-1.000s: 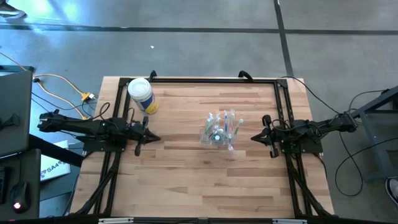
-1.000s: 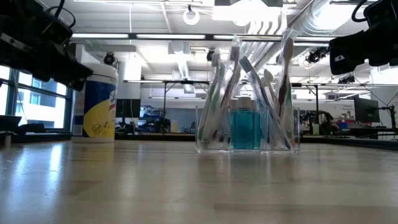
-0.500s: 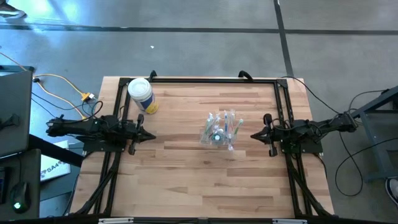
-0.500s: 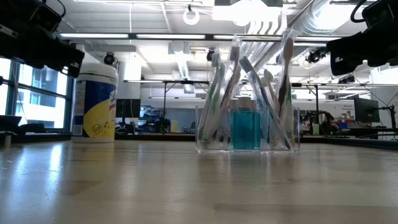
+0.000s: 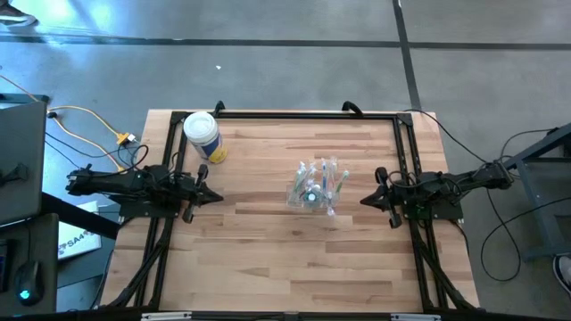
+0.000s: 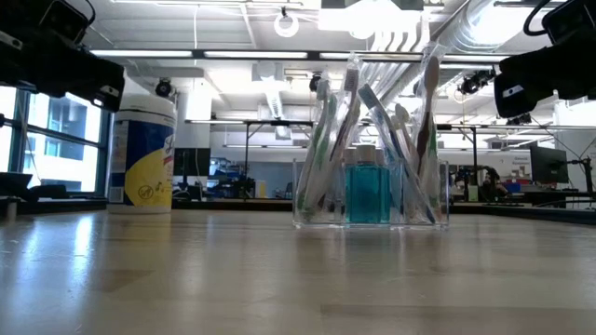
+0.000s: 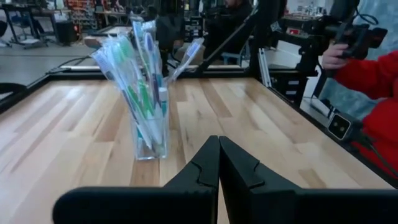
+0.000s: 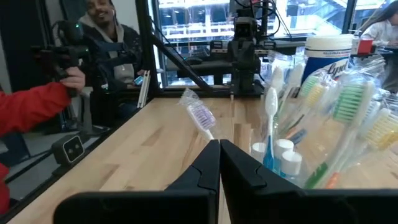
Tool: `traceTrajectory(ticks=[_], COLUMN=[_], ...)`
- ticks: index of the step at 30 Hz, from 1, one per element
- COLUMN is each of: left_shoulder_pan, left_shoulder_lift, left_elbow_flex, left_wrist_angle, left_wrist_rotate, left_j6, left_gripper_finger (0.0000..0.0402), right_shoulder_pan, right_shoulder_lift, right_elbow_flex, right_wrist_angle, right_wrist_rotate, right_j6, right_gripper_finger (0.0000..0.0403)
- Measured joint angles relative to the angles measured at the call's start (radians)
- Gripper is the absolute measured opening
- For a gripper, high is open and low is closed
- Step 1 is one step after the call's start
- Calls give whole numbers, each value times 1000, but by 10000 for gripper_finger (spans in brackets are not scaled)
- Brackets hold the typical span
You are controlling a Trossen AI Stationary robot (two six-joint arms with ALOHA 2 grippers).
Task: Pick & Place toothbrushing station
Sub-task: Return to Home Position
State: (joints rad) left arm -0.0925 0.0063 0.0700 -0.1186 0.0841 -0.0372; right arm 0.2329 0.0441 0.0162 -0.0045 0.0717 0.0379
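Note:
The toothbrushing station (image 5: pixel 314 187) is a clear plastic holder with several toothbrushes and a blue bottle, standing on its base at the table's middle; it also shows in the low view (image 6: pixel 370 177), the left wrist view (image 7: pixel 146 99) and the right wrist view (image 8: pixel 323 118). My left gripper (image 5: pixel 214 197) is shut and empty, at the table's left side, well away from the station. My right gripper (image 5: pixel 364 198) is shut and empty, just right of the station, not touching it.
A white cylindrical tub with a yellow label (image 5: pixel 202 135) stands at the far left of the table. Black frame rails (image 5: pixel 285 114) run along the table's far and side edges. A person in a red sleeve (image 7: pixel 367 68) stands at the table's near side.
My left gripper has risen a little, staying shut. The station has kept still.

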Motion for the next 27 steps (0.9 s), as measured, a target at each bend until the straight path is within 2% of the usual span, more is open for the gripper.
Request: traceTrajectory(ticks=[4,10,17,27], left_shoulder_pan=[0,0,0,0], left_shoulder_lift=[0,0,0,6], left_elbow_flex=[-1,-2,-58,-58], left_wrist_angle=[4,-7,117,122], left_wrist_rotate=[0,-76,-54,-80], left_j6=[7,6,-28,7], left_gripper_finger=[0,0,0,0], right_shoulder_pan=[0,0,0,0], right_shoulder_lift=[1,1,1,1], right_elbow_flex=[0,0,0,0], right_wrist_angle=[0,4,4,4], right_wrist_rotate=[4,26,27,30], right_j6=[22,37,45,40], right_gripper_finger=[3,3,3,3])
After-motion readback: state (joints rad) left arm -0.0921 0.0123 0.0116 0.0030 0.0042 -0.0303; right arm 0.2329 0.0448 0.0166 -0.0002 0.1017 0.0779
